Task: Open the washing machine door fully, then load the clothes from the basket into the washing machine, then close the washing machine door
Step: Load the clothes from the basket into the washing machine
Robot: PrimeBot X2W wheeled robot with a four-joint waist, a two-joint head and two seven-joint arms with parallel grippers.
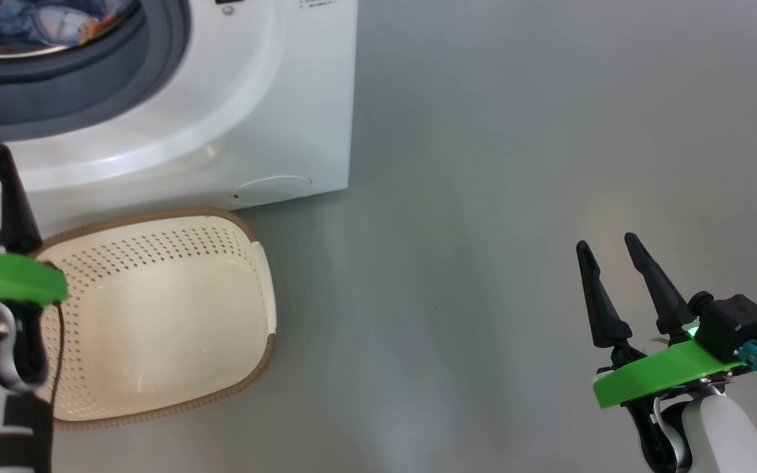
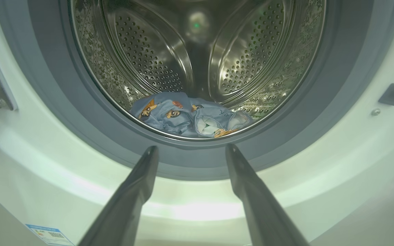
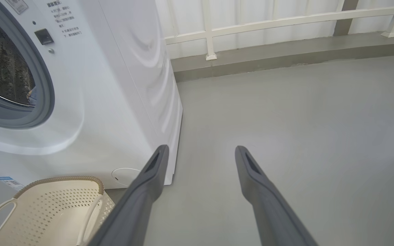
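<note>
Pale blue fabric clothes printed with orange-brown cartoon animals (image 2: 183, 116) lie heaped at the bottom of the perforated steel drum (image 2: 149, 51), just behind the grey rubber gasket (image 2: 80, 112) of the big white boxy washing machine (image 1: 273, 98). The drum's mouth stands uncovered.

The left gripper (image 2: 192, 147) hangs level in front of that opening, its two long dark fingers pointing into the drum's lower half. The jaws are spread wide, nothing between them, and the tips stop short of the gasket. In the head view one left finger rises at the far left, above a green wrist plate (image 1: 10, 276) and the pale forearm.

The right gripper (image 1: 605, 242) is held low at the right, well apart from the machine, over the grey floor (image 1: 483, 197). Its fingers point forward and slightly inward, parted wide and holding nothing.

The small cream perforated plastic basket with a brown woven-look rim (image 1: 155, 256) sits on the floor just in front of the machine, below the round cap (image 1: 273, 187), and its smooth bottom shows plainly.
</note>
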